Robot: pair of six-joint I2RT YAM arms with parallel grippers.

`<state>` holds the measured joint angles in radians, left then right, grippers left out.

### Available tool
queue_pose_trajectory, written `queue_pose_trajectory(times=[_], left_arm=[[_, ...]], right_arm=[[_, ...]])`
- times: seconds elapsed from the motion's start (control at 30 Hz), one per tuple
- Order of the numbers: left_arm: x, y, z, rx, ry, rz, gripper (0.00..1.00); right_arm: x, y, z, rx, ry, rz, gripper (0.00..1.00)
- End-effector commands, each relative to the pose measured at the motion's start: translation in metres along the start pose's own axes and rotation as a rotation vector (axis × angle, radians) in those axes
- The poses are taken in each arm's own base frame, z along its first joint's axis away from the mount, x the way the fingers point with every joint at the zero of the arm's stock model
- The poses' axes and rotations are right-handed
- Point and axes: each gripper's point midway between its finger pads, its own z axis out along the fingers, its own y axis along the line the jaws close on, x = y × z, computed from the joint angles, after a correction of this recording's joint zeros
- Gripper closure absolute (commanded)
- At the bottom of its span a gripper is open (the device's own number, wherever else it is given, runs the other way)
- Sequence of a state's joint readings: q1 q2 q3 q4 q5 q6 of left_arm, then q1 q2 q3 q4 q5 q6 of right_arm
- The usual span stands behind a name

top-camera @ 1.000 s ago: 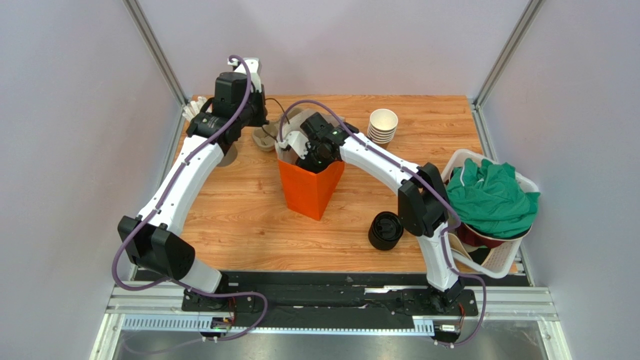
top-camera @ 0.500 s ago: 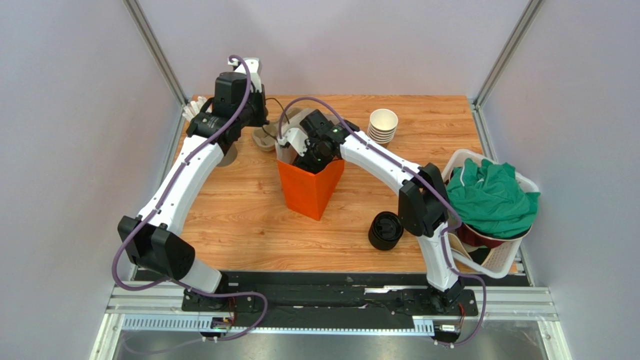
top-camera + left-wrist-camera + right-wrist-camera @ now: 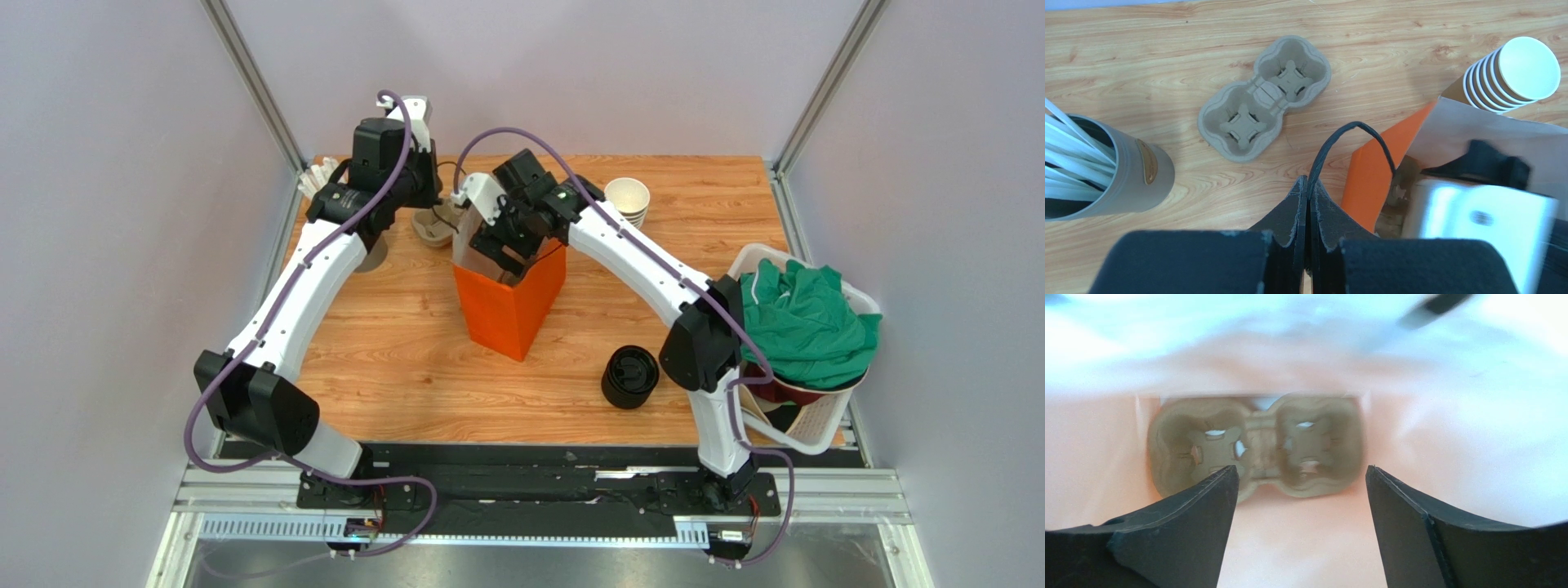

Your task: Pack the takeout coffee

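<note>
**2 robot arms at an orange paper bag, cup carrier inside**

An orange bag (image 3: 509, 306) stands upright near the middle of the worktop (image 3: 393, 355). The left gripper (image 3: 1308, 190), its fingers pressed together, pinches the bag's thin black handle (image 3: 1352, 131) on the side nearest the far left corner. The right gripper (image 3: 1300, 474) hangs over the bag's open mouth, pointing down, its 2 fingers spread apart with nothing between them. Below it, a cardboard 2-cup carrier (image 3: 1257, 447) lies flat on the bag's floor.

The takeout coffee cannot be made out in any view.

A second carrier (image 3: 1263, 107) lies near the far edge, and beside it, at the left edge, is a tub of white straws (image 3: 1125, 177). A stack of brown cups (image 3: 1514, 76) sits by the far edge. Black lids (image 3: 631, 375) are piled towards the near edge. A white basket (image 3: 810, 429) holding green cloth (image 3: 803, 325) sits at the right edge.
</note>
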<state>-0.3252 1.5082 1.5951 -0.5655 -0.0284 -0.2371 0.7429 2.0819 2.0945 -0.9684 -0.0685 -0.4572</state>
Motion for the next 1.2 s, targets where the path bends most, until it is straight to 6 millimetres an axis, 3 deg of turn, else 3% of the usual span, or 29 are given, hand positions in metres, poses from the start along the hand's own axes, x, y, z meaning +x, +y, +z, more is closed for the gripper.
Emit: queue_pose_trajectory(times=[0.0, 0.1, 0.13, 0.23, 0.4, 0.57, 0.63, 0.83, 1.1, 1.17], left_arm=[[-0.006, -0.004, -0.003, 0.022, -0.010, -0.007, 0.97], [-0.006, -0.008, -0.004, 0.045, -0.007, -0.004, 0.96], [-0.005, -0.008, -0.004, 0.046, -0.007, -0.002, 0.96], [-0.006, -0.011, -0.005, 0.063, -0.006, 0.006, 0.94], [-0.006, -0.013, -0.006, 0.080, -0.006, 0.013, 0.91], [-0.004, -0.014, -0.005, 0.086, -0.002, 0.018, 0.89], [-0.004, -0.014, -0.005, 0.088, 0.000, 0.020, 0.89], [-0.006, -0.015, -0.005, 0.092, -0.004, 0.023, 0.89], [-0.008, -0.013, -0.004, 0.085, -0.009, 0.047, 0.89], [-0.007, -0.013, -0.003, 0.088, -0.006, 0.055, 0.89]], right_arm=[[-0.072, -0.034, -0.109, 0.183, -0.282, -0.024, 0.17], [-0.089, -0.041, -0.144, 0.232, -0.367, -0.006, 0.15], [-0.096, -0.042, -0.163, 0.247, -0.404, -0.001, 0.15], [-0.101, -0.042, -0.192, 0.268, -0.448, -0.011, 0.15], [-0.090, -0.048, -0.227, 0.339, -0.434, -0.071, 0.13], [-0.066, -0.035, -0.257, 0.321, -0.390, -0.201, 0.14], [-0.052, -0.021, -0.250, 0.255, -0.355, -0.240, 0.16], [-0.017, -0.018, -0.239, 0.227, -0.270, -0.287, 0.21], [0.000, -0.018, -0.215, 0.194, -0.219, -0.322, 0.31], [0.002, -0.021, -0.208, 0.196, -0.216, -0.320, 0.41]])
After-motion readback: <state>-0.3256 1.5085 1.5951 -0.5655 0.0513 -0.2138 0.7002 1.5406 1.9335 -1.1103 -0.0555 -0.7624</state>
